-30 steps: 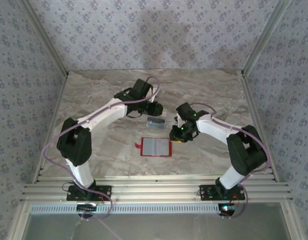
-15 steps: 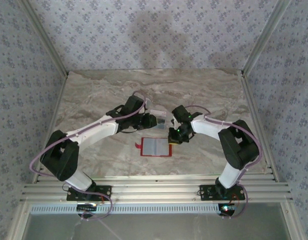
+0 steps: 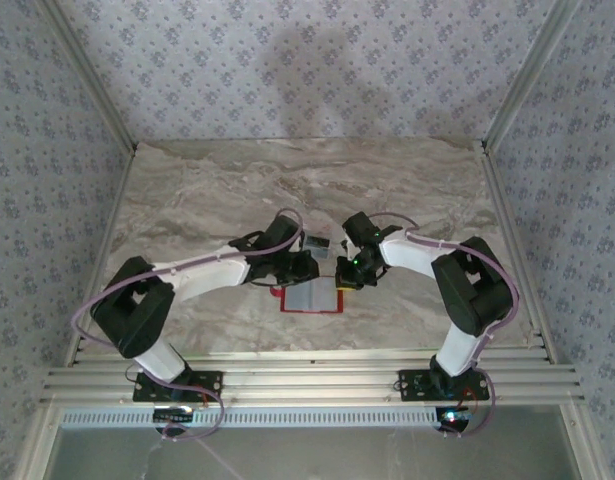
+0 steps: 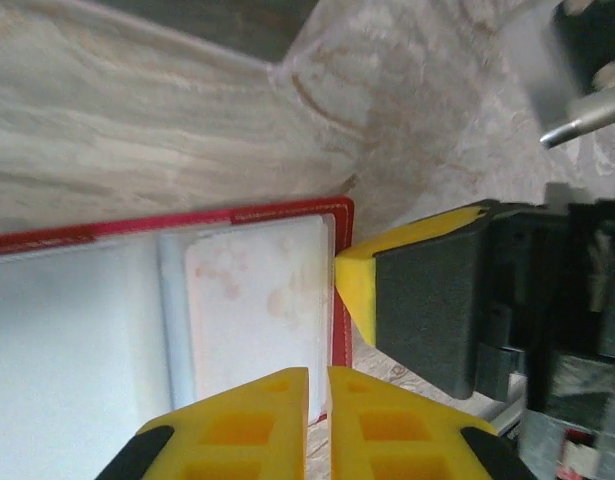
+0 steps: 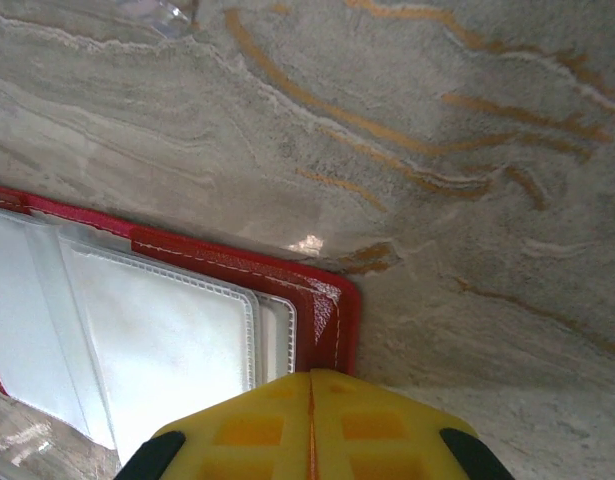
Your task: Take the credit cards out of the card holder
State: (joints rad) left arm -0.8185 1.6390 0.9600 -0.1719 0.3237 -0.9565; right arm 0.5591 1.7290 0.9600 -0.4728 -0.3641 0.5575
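- Where the overhead view meets its bottom edge, two arm bases stand on a ribbed metal rail [image 3: 307,380]. The left arm [image 3: 202,271] and the right arm [image 3: 419,250] both bend inward toward the middle of the frame.
- Just above the rail begins the surface [image 3: 187,200], marble-patterned in beige with brown veins.
- Slightly below the centre of that view, the card holder [image 3: 310,299] lies open and flat on the surface, with a red border around a pale grey inside.
- At the bottom centre of the left wrist view, the left claw [image 4: 319,390] has its two yellow fingertips almost together. Only a thin slit shows between them, at the near edge of the holder's right-hand pocket. Whether anything is pinched in that slit cannot be told.
- In the middle of the same frame, a pale pinkish-white credit card [image 4: 257,300] with faint blotches lies in that pocket.
- At the bottom centre of the right wrist view, the right claw [image 5: 309,390] has its yellow fingertips pressed together with no gap, its tip over the holder's red corner. Seen from the left wrist, at middle right, it touches the holder's right border.
- Higher in the overhead view, between the two wrists, a small clear plastic box stands on the surface, apart from the holder.
- Across the top, floral-papered walls [image 3: 307,70] close the scene.
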